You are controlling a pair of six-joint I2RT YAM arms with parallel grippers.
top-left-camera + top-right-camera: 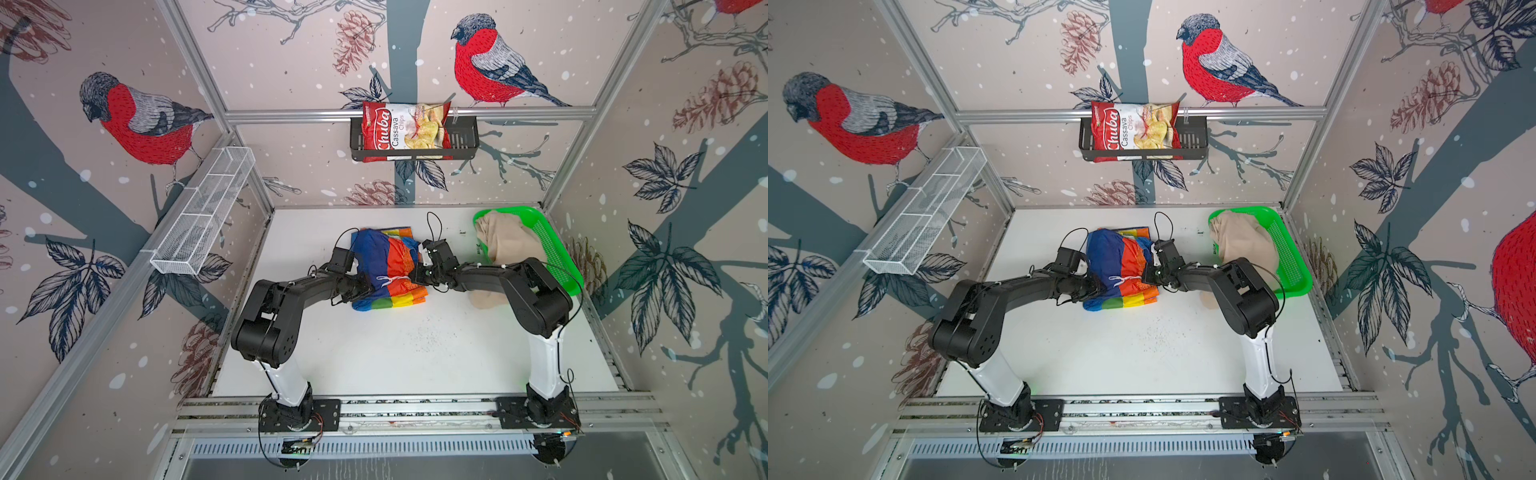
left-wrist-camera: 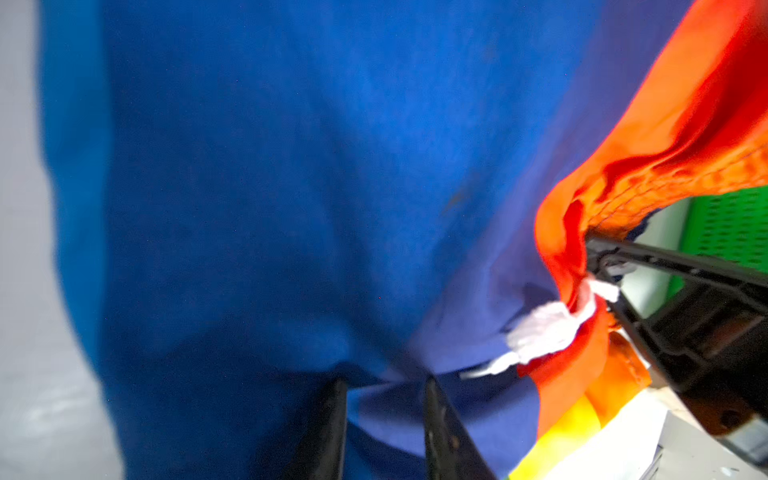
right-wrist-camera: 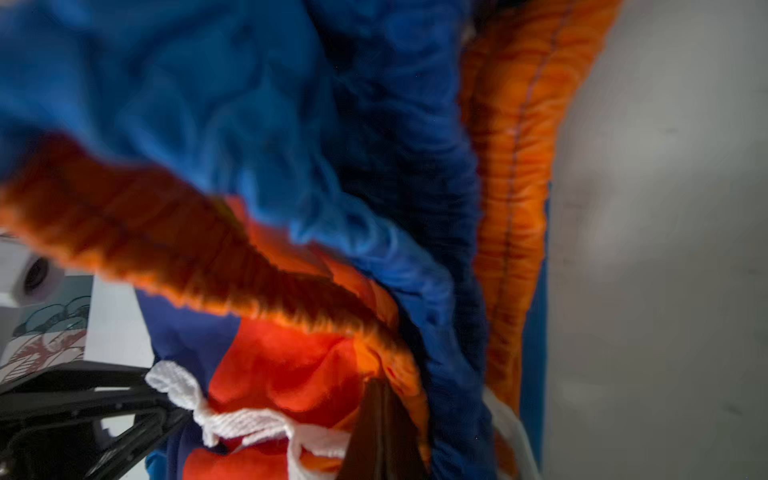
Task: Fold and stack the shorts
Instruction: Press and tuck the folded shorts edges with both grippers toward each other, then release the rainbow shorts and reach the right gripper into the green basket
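While the rainbow-striped shorts (image 1: 386, 266) lie bunched on the table (image 1: 415, 353), the left gripper (image 2: 384, 386) pinches their blue fabric, the right gripper (image 3: 376, 395) is clamped on their orange waistband, and the beige shorts (image 1: 503, 241) spill from the green basket (image 1: 559, 257) at the right rear.

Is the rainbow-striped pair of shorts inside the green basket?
No, the rainbow-striped shorts lie on the white table, while the green basket holds the beige shorts.
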